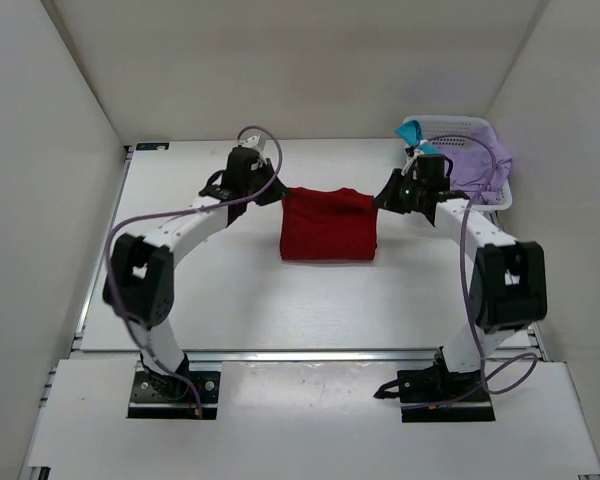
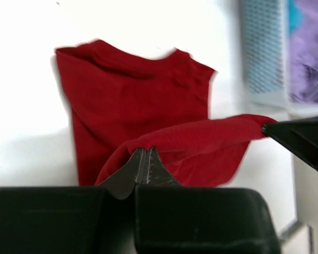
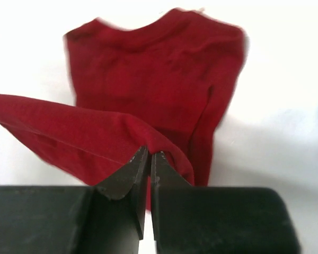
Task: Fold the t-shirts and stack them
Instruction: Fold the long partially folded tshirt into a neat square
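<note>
The deep red t-shirt [image 1: 328, 228] lies in the middle of the table, partly folded. My left gripper [image 1: 271, 190] is shut on one corner of its far edge, and my right gripper [image 1: 385, 196] is shut on the other. The edge is lifted and stretched between them. In the left wrist view the closed left gripper [image 2: 146, 151] pinches the raised red fold [image 2: 201, 140], with the collar end [image 2: 127, 84] flat beyond. The right gripper [image 3: 150, 154] pinches red cloth [image 3: 159, 69] likewise. The lavender t-shirt [image 1: 477, 160] and the teal t-shirt [image 1: 414, 132] sit in the basket.
A white mesh basket [image 1: 503, 196] stands at the back right corner, just behind my right arm. White walls close in the table on the left, back and right. The right gripper's black finger [image 2: 299, 138] shows at the right of the left wrist view.
</note>
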Controlling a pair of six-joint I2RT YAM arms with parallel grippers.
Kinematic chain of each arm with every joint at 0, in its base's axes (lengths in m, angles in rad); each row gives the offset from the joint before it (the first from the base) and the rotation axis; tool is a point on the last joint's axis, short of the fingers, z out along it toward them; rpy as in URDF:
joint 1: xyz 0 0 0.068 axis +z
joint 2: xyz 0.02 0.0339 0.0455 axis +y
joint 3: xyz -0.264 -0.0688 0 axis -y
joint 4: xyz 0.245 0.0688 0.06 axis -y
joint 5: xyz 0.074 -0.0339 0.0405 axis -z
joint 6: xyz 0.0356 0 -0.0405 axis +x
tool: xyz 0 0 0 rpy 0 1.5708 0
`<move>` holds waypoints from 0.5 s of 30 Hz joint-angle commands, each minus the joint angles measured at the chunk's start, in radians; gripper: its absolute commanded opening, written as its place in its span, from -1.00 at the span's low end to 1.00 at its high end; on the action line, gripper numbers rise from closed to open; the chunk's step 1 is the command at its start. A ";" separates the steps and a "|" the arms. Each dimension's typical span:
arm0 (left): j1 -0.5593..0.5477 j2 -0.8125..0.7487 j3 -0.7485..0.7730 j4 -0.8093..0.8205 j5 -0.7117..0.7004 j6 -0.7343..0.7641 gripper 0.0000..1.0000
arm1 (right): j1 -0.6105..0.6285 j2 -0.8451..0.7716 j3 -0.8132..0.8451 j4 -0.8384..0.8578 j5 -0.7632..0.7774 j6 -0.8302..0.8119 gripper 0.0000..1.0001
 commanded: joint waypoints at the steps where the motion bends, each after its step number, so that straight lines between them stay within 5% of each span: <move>1: 0.028 0.102 0.123 -0.015 -0.061 0.025 -1.00 | -0.021 0.107 0.118 0.041 0.004 -0.044 -1.00; 11: 0.076 0.294 0.263 0.057 -0.125 -0.036 -1.00 | -0.031 0.458 0.477 -0.013 0.000 -0.059 -1.00; 15: 0.100 0.354 0.332 0.069 -0.101 -0.067 -0.59 | -0.024 0.533 0.577 -0.005 0.010 -0.025 -0.79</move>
